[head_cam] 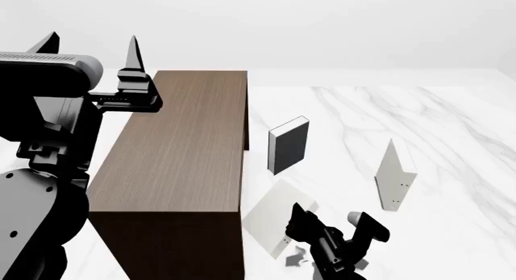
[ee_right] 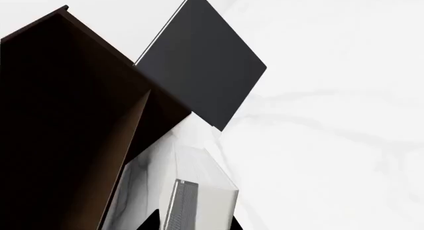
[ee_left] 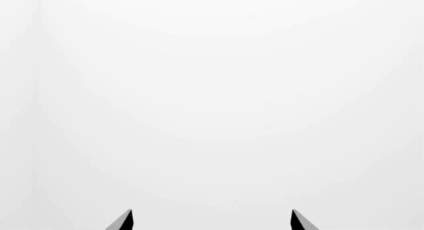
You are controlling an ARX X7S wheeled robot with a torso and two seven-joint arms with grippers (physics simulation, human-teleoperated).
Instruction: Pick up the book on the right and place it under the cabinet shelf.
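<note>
Cabinet shelf (head_cam: 173,153) stands on marble tabletop (head_cam: 451,129), at left of head view. Black-covered book (head_cam: 288,145) upright just right of cabinet, farther back. Book (head_cam: 274,222) tilted at cabinet's near right corner, in right gripper (head_cam: 335,231), before black-covered book. Second pale book (head_cam: 395,174) upright well right of both, apart from them. Left gripper (head_cam: 93,50) raised above cabinet's far left edge, beside left arm (head_cam: 40,147).

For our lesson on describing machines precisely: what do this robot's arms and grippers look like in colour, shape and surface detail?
Both arms are glossy black with rounded, bulbous joint housings. The left arm carries a grey capsule-shaped link on top. The left gripper ends in slim, pointed, blade-like fingers, black with grey faces. The right gripper is black and blocky, with a small grey rounded knob beside it. No cables, markings or sleeves show.
</note>
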